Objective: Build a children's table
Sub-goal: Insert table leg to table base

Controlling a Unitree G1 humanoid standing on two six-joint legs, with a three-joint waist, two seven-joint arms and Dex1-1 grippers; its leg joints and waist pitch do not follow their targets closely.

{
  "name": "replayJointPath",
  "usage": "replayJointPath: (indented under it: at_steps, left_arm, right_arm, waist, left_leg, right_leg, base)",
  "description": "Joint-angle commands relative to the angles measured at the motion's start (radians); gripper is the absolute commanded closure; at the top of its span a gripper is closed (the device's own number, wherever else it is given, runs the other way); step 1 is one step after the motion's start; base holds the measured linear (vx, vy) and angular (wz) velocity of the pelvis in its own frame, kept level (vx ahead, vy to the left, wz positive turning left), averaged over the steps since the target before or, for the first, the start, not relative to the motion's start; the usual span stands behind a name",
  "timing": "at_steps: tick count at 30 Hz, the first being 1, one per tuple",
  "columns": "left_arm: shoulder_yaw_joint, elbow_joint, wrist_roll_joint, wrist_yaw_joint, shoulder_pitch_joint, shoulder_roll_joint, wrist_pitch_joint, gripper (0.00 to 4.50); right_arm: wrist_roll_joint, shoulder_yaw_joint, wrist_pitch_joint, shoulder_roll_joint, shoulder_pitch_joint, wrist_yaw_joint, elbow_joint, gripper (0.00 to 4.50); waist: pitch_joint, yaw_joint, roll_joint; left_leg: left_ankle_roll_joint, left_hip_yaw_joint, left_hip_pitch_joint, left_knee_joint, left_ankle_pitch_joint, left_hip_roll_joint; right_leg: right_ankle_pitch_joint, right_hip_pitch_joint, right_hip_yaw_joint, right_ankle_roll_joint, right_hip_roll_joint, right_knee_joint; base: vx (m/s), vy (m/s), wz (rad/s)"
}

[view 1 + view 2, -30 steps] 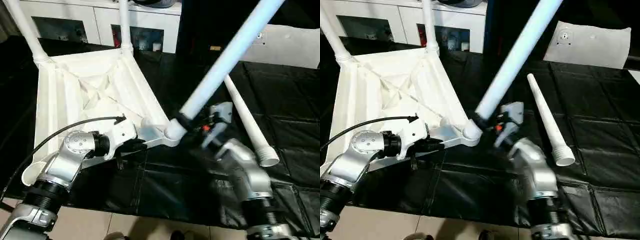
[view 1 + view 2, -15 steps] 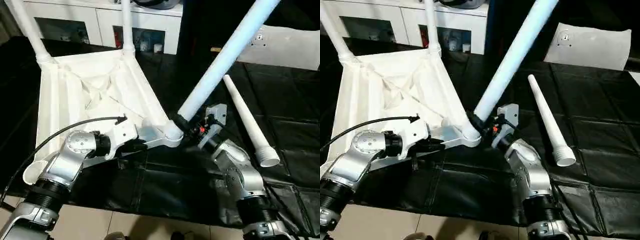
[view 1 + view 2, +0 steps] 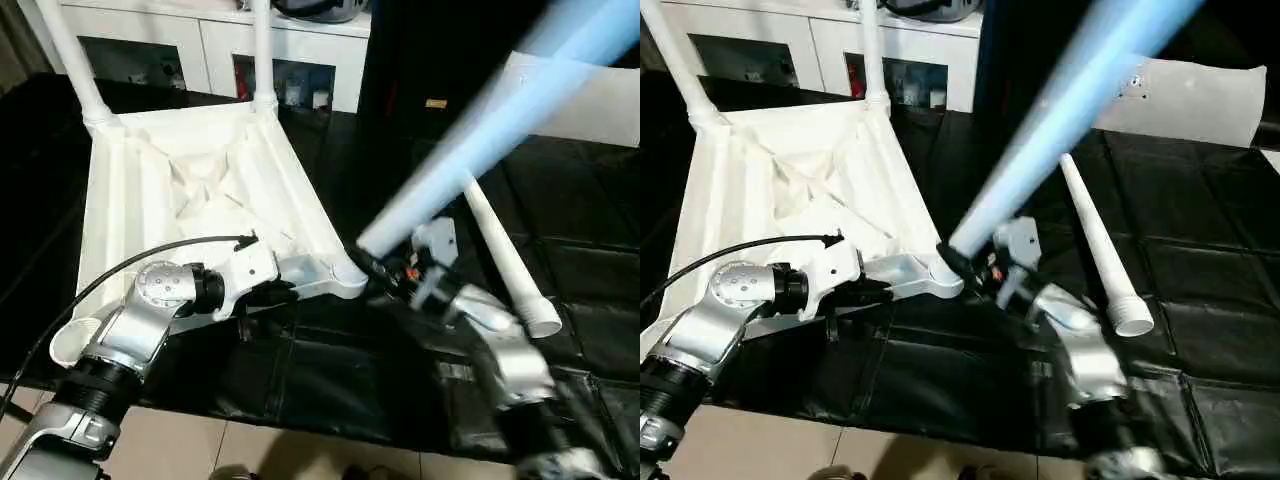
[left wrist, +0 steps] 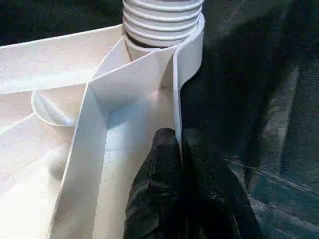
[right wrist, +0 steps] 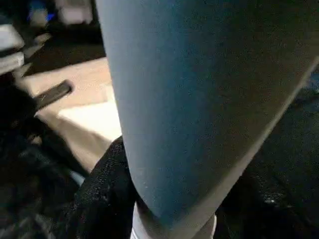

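Black cloth-covered surface (image 3: 560,280), white glass-door cabinet (image 3: 200,45) at 12 o'clock. Inverted table top (image 3: 190,190) lies at 10 o'clock, two legs already seated at its far corners. Left gripper (image 4: 178,149) is clenched on the top's side wall beside the near corner socket (image 3: 945,277). Right gripper (image 3: 975,272) grasps the third leg (image 3: 1040,150), tilted toward 1 o'clock, foot in that socket. Fourth leg (image 3: 1100,250) lies loose at 3 o'clock. Risk: the tilt may bind the ribbed end or lever the top aside.
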Motion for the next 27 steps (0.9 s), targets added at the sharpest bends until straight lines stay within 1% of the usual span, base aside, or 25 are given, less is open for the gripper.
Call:
replayJointPath:
  at_steps: [1, 2, 4, 5, 7, 9, 10, 11, 12, 13, 15, 16, 18, 19, 20, 23, 25, 26, 27]
  left_arm:
    - [0.019, 0.015, -0.008, 0.0, -0.012, 0.015, -0.012, 4.5]
    - [0.016, 0.015, -0.014, -0.013, -0.012, 0.016, -0.016, 4.5]
    - [0.009, 0.016, -0.024, -0.04, -0.016, 0.019, -0.023, 4.5]
    - [0.005, 0.017, -0.026, -0.05, -0.017, 0.021, -0.024, 4.5]
    - [0.001, 0.017, -0.027, -0.06, -0.019, 0.023, -0.025, 4.5]
    - [-0.021, 0.025, -0.027, -0.123, -0.036, 0.041, -0.015, 4.5]
    - [-0.025, 0.028, -0.027, -0.137, -0.041, 0.044, -0.012, 4.5]
    - [-0.03, 0.03, -0.027, -0.151, -0.046, 0.048, -0.008, 4.5]
    - [-0.032, 0.031, -0.027, -0.157, -0.048, 0.05, -0.005, 4.5]
    - [-0.038, 0.043, -0.026, -0.18, -0.059, 0.055, 0.0, 4.5]
    - [-0.05, 0.078, -0.035, -0.245, -0.096, 0.061, 0.014, 4.5]
    - [-0.055, 0.086, -0.038, -0.264, -0.106, 0.063, 0.013, 4.5]
    - [-0.063, 0.095, -0.038, -0.287, -0.119, 0.066, 0.013, 4.5]
    - [-0.066, 0.1, -0.036, -0.293, -0.123, 0.067, 0.011, 4.5]
    - [-0.073, 0.11, -0.032, -0.307, -0.134, 0.067, 0.008, 4.5]
    - [-0.087, 0.121, -0.025, -0.332, -0.147, 0.067, 0.019, 4.5]
    - [-0.098, 0.142, -0.01, -0.334, -0.159, 0.064, 0.017, 4.5]
    - [-0.102, 0.175, 0.008, -0.311, -0.172, 0.052, 0.004, 4.5]
    - [-0.102, 0.175, 0.008, -0.311, -0.172, 0.052, 0.004, 4.5]
  right_arm:
    - [-0.049, 0.009, 0.036, -0.034, 0.02, 0.018, 0.023, 2.63]
    - [-0.056, 0.021, 0.039, -0.041, 0.012, 0.028, 0.022, 2.63]
    - [-0.071, 0.046, 0.044, -0.049, -0.01, 0.044, 0.029, 2.63]
    - [-0.074, 0.054, 0.046, -0.05, -0.02, 0.05, 0.034, 2.63]
    - [-0.077, 0.061, 0.048, -0.049, -0.031, 0.055, 0.04, 2.63]
    - [-0.077, 0.097, 0.065, -0.051, -0.074, 0.101, 0.056, 2.63]
    - [-0.078, 0.105, 0.068, -0.053, -0.079, 0.114, 0.058, 2.63]
    - [-0.078, 0.113, 0.072, -0.054, -0.083, 0.126, 0.058, 2.63]
    - [-0.078, 0.116, 0.075, -0.055, -0.084, 0.132, 0.058, 2.63]
    - [-0.076, 0.124, 0.079, -0.057, -0.088, 0.151, 0.058, 2.63]
    - [-0.067, 0.145, 0.102, -0.065, -0.097, 0.203, 0.067, 2.63]
    - [-0.066, 0.15, 0.108, -0.069, -0.099, 0.216, 0.071, 2.63]
    - [-0.068, 0.157, 0.112, -0.073, -0.102, 0.236, 0.078, 2.63]
    - [-0.069, 0.159, 0.11, -0.075, -0.103, 0.242, 0.081, 2.63]
    - [-0.067, 0.162, 0.111, -0.078, -0.105, 0.253, 0.086, 2.63]
    - [-0.062, 0.167, 0.119, -0.081, -0.108, 0.271, 0.088, 2.63]
    - [-0.057, 0.171, 0.128, -0.083, -0.108, 0.29, 0.083, 2.63]
    - [-0.053, 0.173, 0.137, -0.084, -0.105, 0.305, 0.073, 2.63]
    - [-0.053, 0.173, 0.137, -0.084, -0.105, 0.305, 0.073, 2.63]
  waist:
    - [-0.078, 0.003, 0.003]
    - [-0.08, 0.003, 0.002]
    - [-0.08, 0.002, 0.004]
    - [-0.08, -0.002, 0.001]
    - [-0.08, -0.002, 0.001]
    - [-0.077, -0.005, -0.007]
    - [-0.078, -0.005, -0.005]
    - [-0.075, -0.006, 0.0]
    - [-0.076, -0.007, -0.001]
    - [-0.077, -0.007, -0.001]
    - [-0.076, -0.005, 0.001]
    - [-0.078, -0.004, 0.0]
    - [-0.076, -0.003, 0.002]
    - [-0.077, 0.0, 0.002]
    - [-0.076, 0.0, 0.002]
    - [-0.077, 0.002, 0.0]
    - [-0.077, 0.002, 0.002]
    - [-0.076, 0.001, 0.0]
    - [-0.076, 0.004, 0.001]
  left_leg:
    - [0.064, -0.016, -0.009, -0.058, -0.119, 0.053]
    - [0.063, -0.016, -0.009, -0.058, -0.117, 0.053]
    - [0.063, -0.017, -0.008, -0.058, -0.122, 0.055]
    - [0.062, -0.019, -0.012, -0.058, -0.126, 0.054]
    - [0.059, -0.018, -0.009, -0.057, -0.133, 0.053]
    - [0.061, -0.019, -0.012, -0.059, -0.133, 0.053]
    - [0.062, -0.019, -0.011, -0.058, -0.132, 0.053]
    - [0.061, -0.019, -0.009, -0.058, -0.14, 0.056]
    - [0.06, -0.019, -0.009, -0.059, -0.143, 0.056]
    - [0.057, -0.018, -0.006, -0.059, -0.148, 0.057]
    - [0.054, -0.019, -0.003, -0.061, -0.16, 0.057]
    - [0.05, -0.02, -0.002, -0.061, -0.163, 0.058]
    - [0.042, -0.021, -0.002, -0.061, -0.175, 0.06]
    - [0.04, -0.02, 0.0, -0.06, -0.175, 0.061]
    - [0.039, -0.02, 0.0, -0.061, -0.177, 0.06]
    - [0.033, -0.021, -0.001, -0.061, -0.18, 0.06]
    - [0.031, -0.022, 0.0, -0.062, -0.184, 0.061]
    - [0.031, -0.022, -0.001, -0.062, -0.185, 0.061]
    - [0.031, -0.021, 0.001, -0.061, -0.184, 0.06]
  right_leg:
    - [-0.356, 0.064, 0.075, -0.083, -0.088, -0.082]
    - [-0.351, 0.064, 0.075, -0.083, -0.088, -0.08]
    - [-0.341, 0.062, 0.075, -0.09, -0.087, -0.079]
    - [-0.343, 0.065, 0.074, -0.093, -0.087, -0.077]
    - [-0.35, 0.063, 0.075, -0.09, -0.089, -0.08]
    - [-0.35, 0.064, 0.074, -0.093, -0.088, -0.079]
    - [-0.352, 0.064, 0.074, -0.094, -0.088, -0.078]
    - [-0.355, 0.061, 0.076, -0.094, -0.09, -0.08]
    - [-0.354, 0.061, 0.076, -0.094, -0.089, -0.08]
    - [-0.345, 0.06, 0.076, -0.097, -0.088, -0.08]
    - [-0.335, 0.059, 0.076, -0.103, -0.086, -0.08]
    - [-0.323, 0.06, 0.076, -0.111, -0.087, -0.077]
    - [-0.326, 0.06, 0.077, -0.116, -0.09, -0.077]
    - [-0.324, 0.06, 0.077, -0.119, -0.091, -0.077]
    - [-0.329, 0.059, 0.077, -0.12, -0.09, -0.079]
    - [-0.341, 0.062, 0.076, -0.118, -0.091, -0.079]
    - [-0.342, 0.062, 0.076, -0.117, -0.091, -0.081]
    - [-0.344, 0.063, 0.076, -0.116, -0.091, -0.081]
    - [-0.349, 0.062, 0.076, -0.114, -0.091, -0.082]
  base:
    - [0.0, 0.0, 0.0]
    - [0.0, 0.0, 0.0]
    - [0.0, 0.0, 0.0]
    - [0.0, 0.0, 0.0]
    - [0.0, 0.0, 0.0]
    - [0.0, 0.0, 0.0]
    - [0.0, 0.0, 0.0]
    - [0.0, 0.0, 0.0]
    - [0.0, 0.0, 0.0]
    - [0.0, 0.0, 0.0]
    - [0.0, 0.0, 0.0]
    - [0.0, 0.0, 0.0]
    - [0.0, 0.0, 0.0]
    - [0.0, 0.0, 0.0]
    - [0.0, 0.0, 0.0]
    - [0.0, 0.0, 0.0]
    - [0.0, 0.0, 0.0]
    - [0.0, 0.0, 0.0]
    - [0.0, 0.0, 0.0]
